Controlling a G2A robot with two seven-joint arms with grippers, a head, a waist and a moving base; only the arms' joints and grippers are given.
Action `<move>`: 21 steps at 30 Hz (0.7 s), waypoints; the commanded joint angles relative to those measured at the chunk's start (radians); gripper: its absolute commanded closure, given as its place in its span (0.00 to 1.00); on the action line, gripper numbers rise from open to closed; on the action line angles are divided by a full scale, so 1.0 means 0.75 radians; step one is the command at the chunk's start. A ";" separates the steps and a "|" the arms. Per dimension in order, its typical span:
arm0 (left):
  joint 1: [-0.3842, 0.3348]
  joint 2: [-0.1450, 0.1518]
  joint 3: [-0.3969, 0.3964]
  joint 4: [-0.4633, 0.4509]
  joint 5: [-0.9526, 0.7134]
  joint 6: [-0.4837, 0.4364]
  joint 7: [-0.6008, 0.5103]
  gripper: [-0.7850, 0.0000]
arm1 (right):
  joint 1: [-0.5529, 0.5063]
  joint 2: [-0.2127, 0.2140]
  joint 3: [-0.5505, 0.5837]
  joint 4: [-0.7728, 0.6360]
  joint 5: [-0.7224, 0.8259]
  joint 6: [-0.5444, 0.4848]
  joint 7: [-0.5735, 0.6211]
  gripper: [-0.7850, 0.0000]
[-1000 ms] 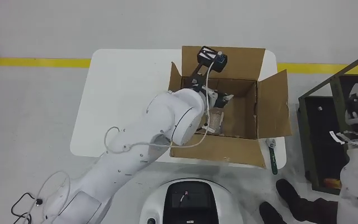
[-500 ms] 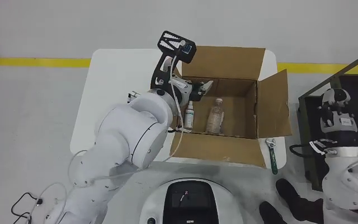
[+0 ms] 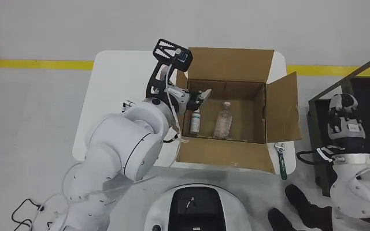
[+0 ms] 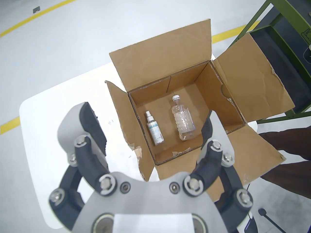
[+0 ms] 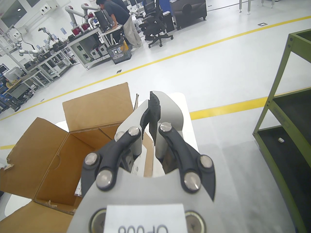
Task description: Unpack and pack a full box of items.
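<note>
The open cardboard box (image 3: 254,124) stands on the white table (image 3: 124,86). On its floor lie a small white spray bottle (image 3: 195,122) (image 4: 153,129) and a clear plastic bottle (image 3: 222,120) (image 4: 182,121), side by side and apart. My left gripper (image 3: 195,100) (image 4: 147,113) hangs open and empty above the box's left wall, high over the bottles. My right gripper (image 5: 150,112) is shut with nothing in it, off the table's right end, pointing past the box (image 5: 60,141).
A green-handled wrench (image 3: 281,161) lies at the table's right edge by the box's flap. A green metal cart (image 3: 332,144) (image 5: 281,127) stands close on the right. A person's dark legs (image 3: 309,211) are near the cart.
My left gripper has drawn up out of the box and moved toward its left wall, uncovering the spray bottle. The right arm has come farther into view at the right edge.
</note>
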 commanded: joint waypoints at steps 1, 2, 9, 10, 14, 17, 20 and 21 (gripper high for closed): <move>0.000 0.000 0.000 0.000 0.000 0.000 0.000 0.00 | 0.000 0.000 0.000 0.000 0.000 0.000 0.000 1.00; 0.000 0.000 0.000 0.000 0.000 0.000 0.000 0.00 | 0.000 0.000 0.000 0.000 0.000 0.000 0.000 1.00; 0.000 0.000 0.000 0.000 0.000 0.000 0.000 0.00 | 0.000 0.000 0.000 0.000 0.000 0.000 0.000 1.00; 0.000 0.000 0.000 0.000 0.000 0.000 0.000 0.00 | 0.000 0.000 0.000 0.000 0.000 0.000 0.000 1.00; 0.000 0.000 0.000 0.000 0.000 0.000 0.000 0.00 | -0.013 0.001 0.003 0.010 -0.029 -0.036 -0.008 1.00; 0.000 0.000 0.000 0.000 0.000 0.000 0.000 0.00 | -0.044 0.002 0.018 0.023 -0.046 -0.088 -0.004 1.00; 0.000 0.000 0.000 0.000 0.000 0.000 0.000 0.00 | -0.100 0.002 0.037 0.039 -0.049 -0.110 0.036 1.00; 0.000 0.000 0.000 0.000 0.000 0.000 0.000 0.00 | -0.123 0.002 0.044 0.042 -0.046 -0.121 0.062 1.00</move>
